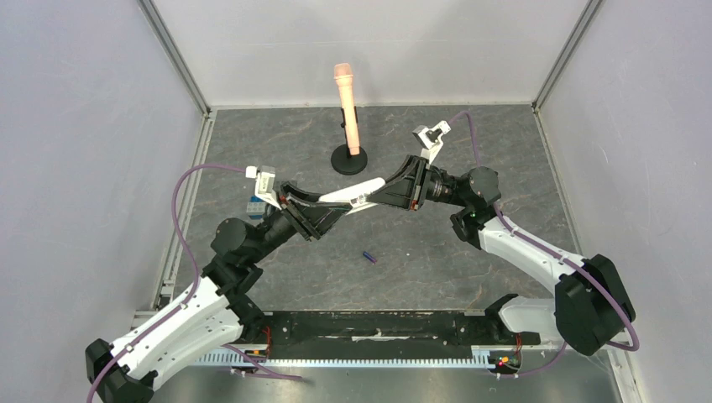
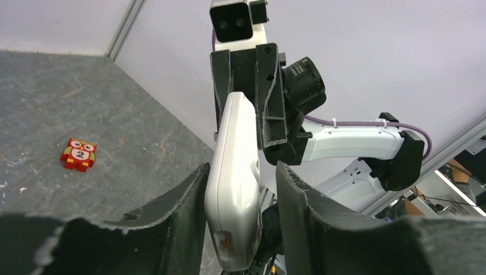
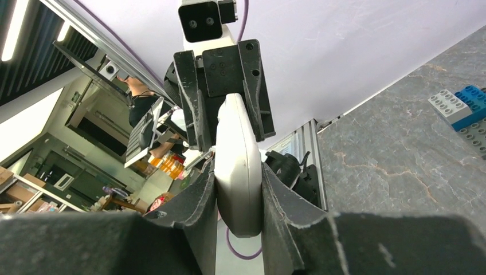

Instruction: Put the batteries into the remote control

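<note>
— Grey table (image 1: 420,277) below; where's the remote (image 1: 357,195)?
— Held aloft. The right gripper (image 3: 239,189) pinches one end. The left gripper (image 2: 240,189), reaching in opposite, brackets the other; I cannot tell if it grips.
— Anything only overhead shows?
— One battery (image 1: 369,257) lying on the table beneath.

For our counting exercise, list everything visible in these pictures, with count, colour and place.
remote control: one, white, in the air between both grippers
battery: one visible, blue, lying mid-table
microphone-shaped prop: one, peach, upright on a black round base at the back
owl block: one, red, on the table
studded bricks: at least two, grey and blue, table's left side
table: one, mottled grey
left gripper: black, around one end of the remote control
right gripper: black, clamped on the other end
</note>
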Controlling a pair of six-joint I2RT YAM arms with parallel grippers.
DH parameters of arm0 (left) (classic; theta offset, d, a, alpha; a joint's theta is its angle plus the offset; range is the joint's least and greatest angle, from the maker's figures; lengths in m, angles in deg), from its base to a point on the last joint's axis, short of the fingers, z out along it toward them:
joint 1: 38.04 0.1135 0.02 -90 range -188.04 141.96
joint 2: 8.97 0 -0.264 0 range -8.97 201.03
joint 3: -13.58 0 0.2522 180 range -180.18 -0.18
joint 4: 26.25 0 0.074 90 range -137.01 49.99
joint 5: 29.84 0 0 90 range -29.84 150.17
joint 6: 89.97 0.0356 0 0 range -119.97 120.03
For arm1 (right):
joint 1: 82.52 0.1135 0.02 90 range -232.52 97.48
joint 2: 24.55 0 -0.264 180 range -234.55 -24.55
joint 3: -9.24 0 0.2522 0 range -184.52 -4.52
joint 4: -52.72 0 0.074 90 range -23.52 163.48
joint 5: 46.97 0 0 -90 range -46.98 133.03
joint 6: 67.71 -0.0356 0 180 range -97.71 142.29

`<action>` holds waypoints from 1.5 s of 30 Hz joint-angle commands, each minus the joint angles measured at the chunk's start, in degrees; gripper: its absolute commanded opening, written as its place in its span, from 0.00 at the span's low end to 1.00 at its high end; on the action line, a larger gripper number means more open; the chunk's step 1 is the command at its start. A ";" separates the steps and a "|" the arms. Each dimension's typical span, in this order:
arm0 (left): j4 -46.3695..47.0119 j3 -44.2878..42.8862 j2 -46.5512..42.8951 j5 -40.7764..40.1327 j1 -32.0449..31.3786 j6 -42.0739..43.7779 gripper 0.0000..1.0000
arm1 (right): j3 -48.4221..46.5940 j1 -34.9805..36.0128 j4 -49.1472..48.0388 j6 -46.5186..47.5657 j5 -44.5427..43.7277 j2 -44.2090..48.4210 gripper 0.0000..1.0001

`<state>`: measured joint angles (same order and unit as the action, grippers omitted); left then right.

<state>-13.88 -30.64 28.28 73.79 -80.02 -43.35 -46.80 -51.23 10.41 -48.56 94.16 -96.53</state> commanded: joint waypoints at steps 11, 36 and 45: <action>2.92 0.64 -1.78 -1.07 0.05 0.13 0.52 | -0.43 -0.11 -3.34 -1.98 -1.12 -0.94 0.18; 5.13 1.57 -1.19 -0.65 0.05 -0.65 0.50 | 0.59 -0.19 -3.96 -2.73 -1.12 -1.45 0.18; 5.65 2.49 -1.84 -1.77 0.05 -0.92 0.33 | 0.97 -0.17 -3.87 -2.81 -1.12 -1.63 0.18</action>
<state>-11.59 -28.67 26.86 72.87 -79.91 -43.63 -46.13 -51.21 8.39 -51.53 93.94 -97.80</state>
